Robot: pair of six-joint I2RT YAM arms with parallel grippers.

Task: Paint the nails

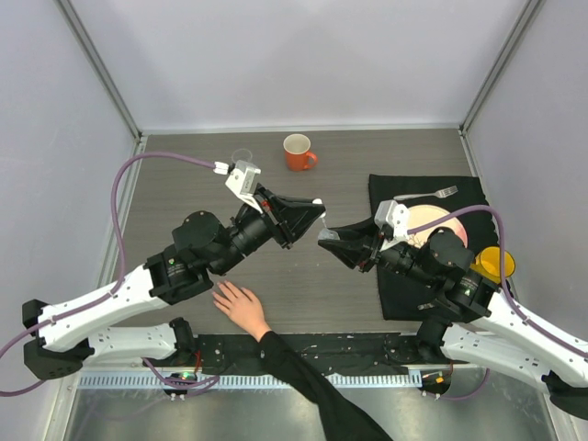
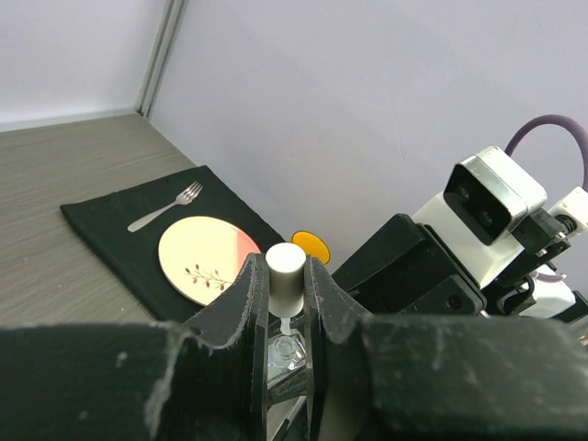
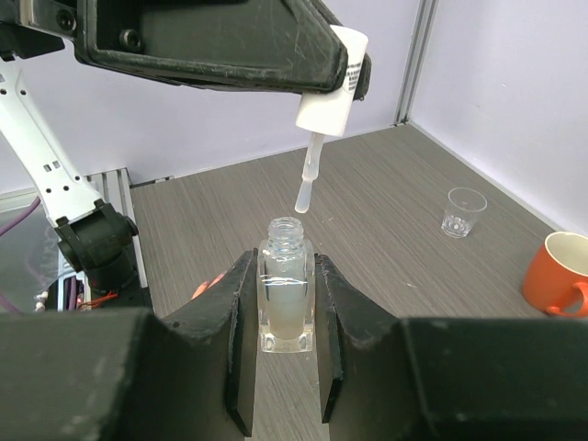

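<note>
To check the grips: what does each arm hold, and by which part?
The left jaws pinch the white cap by its sides, brush hanging free. The right jaws clamp the clear bottle by its body.

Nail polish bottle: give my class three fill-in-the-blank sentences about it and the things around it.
The right fingers clamp the open bottle, and the brush hangs just ___ its mouth.
The left fingers hold the brush's cap, whose colour is ___.
The fork lies on a black cloth beside a round ___.
Missing words: above; white; plate.
</note>
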